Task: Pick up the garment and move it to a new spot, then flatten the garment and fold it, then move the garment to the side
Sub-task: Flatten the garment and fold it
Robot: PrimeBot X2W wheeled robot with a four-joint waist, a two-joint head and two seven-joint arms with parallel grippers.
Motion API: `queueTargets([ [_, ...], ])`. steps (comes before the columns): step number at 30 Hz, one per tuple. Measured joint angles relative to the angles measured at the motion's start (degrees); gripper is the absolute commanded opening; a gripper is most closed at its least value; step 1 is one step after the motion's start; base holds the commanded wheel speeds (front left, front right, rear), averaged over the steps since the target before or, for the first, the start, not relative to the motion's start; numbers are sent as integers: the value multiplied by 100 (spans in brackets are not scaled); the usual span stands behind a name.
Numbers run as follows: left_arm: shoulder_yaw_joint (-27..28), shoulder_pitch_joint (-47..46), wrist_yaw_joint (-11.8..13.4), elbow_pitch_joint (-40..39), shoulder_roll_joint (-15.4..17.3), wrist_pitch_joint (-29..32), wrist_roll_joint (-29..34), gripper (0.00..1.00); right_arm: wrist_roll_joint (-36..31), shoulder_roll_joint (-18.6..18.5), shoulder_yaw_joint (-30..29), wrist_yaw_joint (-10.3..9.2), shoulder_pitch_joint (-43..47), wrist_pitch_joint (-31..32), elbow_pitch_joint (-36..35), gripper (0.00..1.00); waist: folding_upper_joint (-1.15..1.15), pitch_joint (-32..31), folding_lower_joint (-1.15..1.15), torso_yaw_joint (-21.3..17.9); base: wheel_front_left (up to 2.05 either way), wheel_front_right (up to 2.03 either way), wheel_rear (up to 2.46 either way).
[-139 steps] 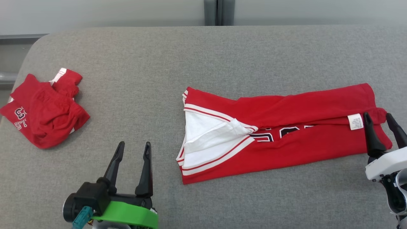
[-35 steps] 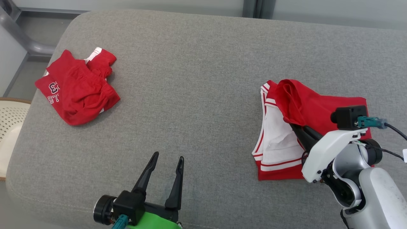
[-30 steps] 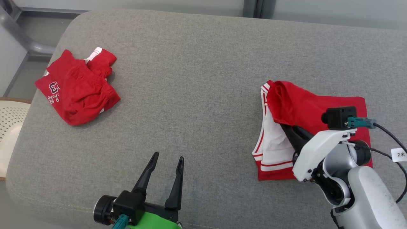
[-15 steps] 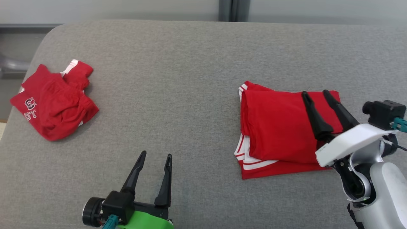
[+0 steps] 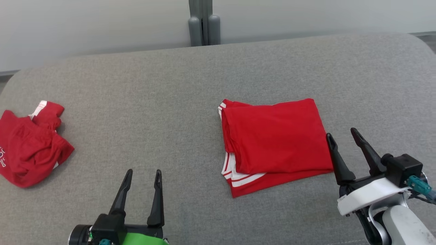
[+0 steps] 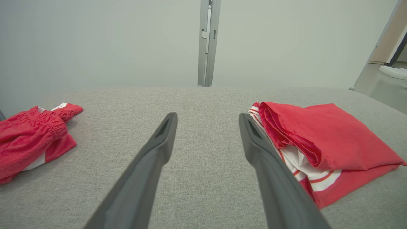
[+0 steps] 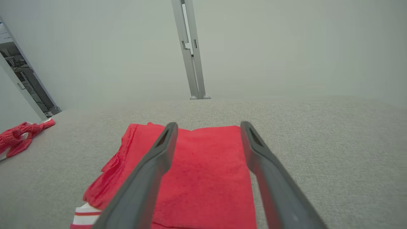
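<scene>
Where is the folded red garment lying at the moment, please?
In the head view the folded red garment lies right of centre on the grey cushion, just left of the right gripper, far from the crumpled red garment at left.

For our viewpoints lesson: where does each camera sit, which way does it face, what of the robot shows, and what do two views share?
Head view: on the head, looking down at the grey cushion; left claw and right claw show, open.
Left wrist view: on the left arm, facing across the cushion to the wall; its two fingers show.
Right wrist view: on the right arm, facing over the folded red garment; its two fingers show.
Both wrist views share that garment and the crumpled red garment.
</scene>
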Motion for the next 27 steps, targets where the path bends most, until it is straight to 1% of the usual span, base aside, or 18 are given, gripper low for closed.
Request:
queueTargets([
  [2,69,96,54,-54,1,0,0,100,-285,113,-125,0,76,-18,-154,100,0,-124,0,-65,0,0,0],
  [5,104,203,54,-188,1,0,46,100,-684,303,-289,0,323,-21,-355,100,0,-301,0,-122,0,0,0],
  [8,149,302,54,-275,-1,0,100,100,-945,467,-383,0,615,-22,-491,100,0,-462,0,-139,0,0,0],
  [17,437,583,165,-500,0,0,27,100,-1245,825,-565,0,1068,-23,-768,100,0,-708,0,0,0,0,0],
  [27,464,740,96,-456,0,0,243,100,-1295,945,-588,0,1234,-22,-723,100,0,-758,0,161,0,0,0],
])
